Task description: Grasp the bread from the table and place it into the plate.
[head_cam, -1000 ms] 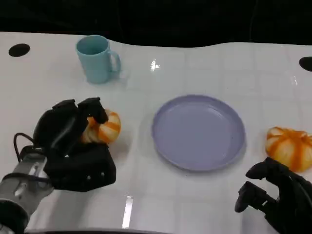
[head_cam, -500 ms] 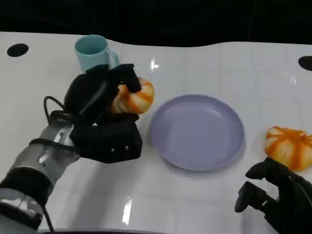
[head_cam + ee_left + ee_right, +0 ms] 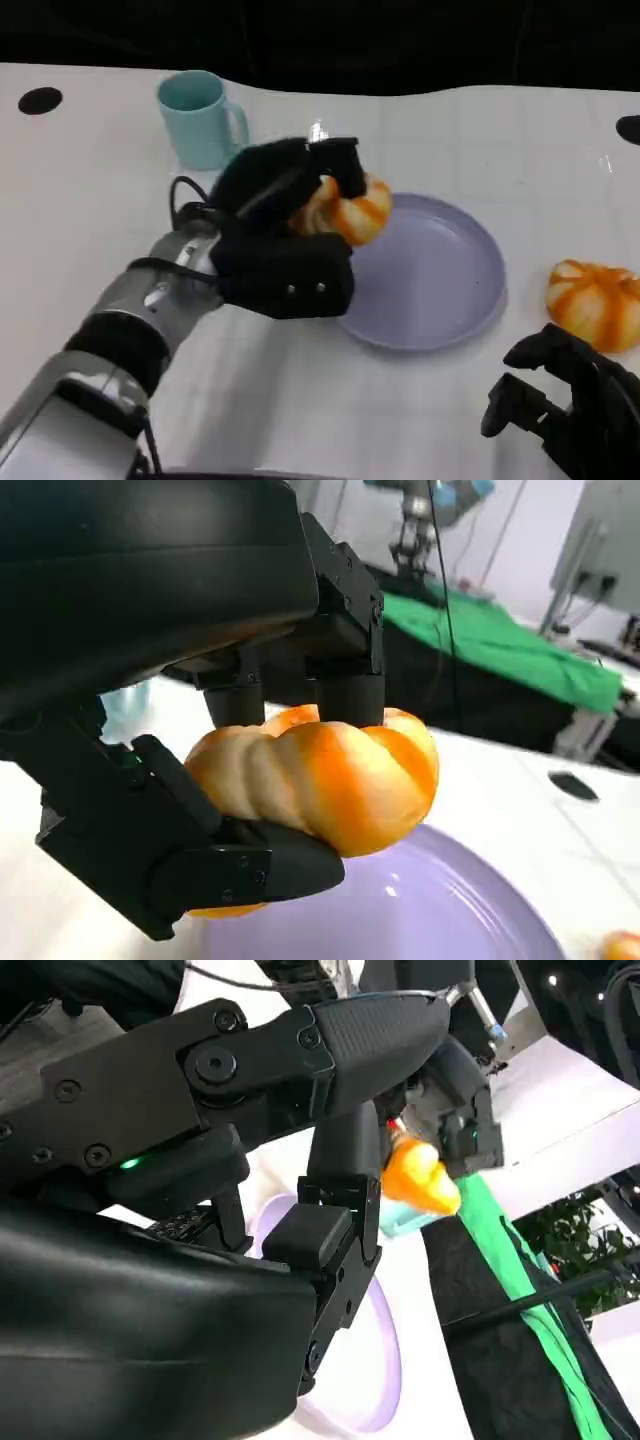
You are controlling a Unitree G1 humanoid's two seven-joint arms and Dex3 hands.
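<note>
Over the plate's [image 3: 440,290] left rim, the left hand [image 3: 285,235] holds the bread [image 3: 345,210] clamped between its fingers, clear of the table. Released here, it may catch the rim and roll off. Bare plate lies beyond. The right hand [image 3: 565,410] rests loosely curled, holding nothing, near a second bread [image 3: 595,300].

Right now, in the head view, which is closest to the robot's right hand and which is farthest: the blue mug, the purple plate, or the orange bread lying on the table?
From the right hand:
1. Orange striped bread on the table, just beyond it at the right edge.
2. Round purple plate, mid-table.
3. Light blue mug, far left corner.
</note>
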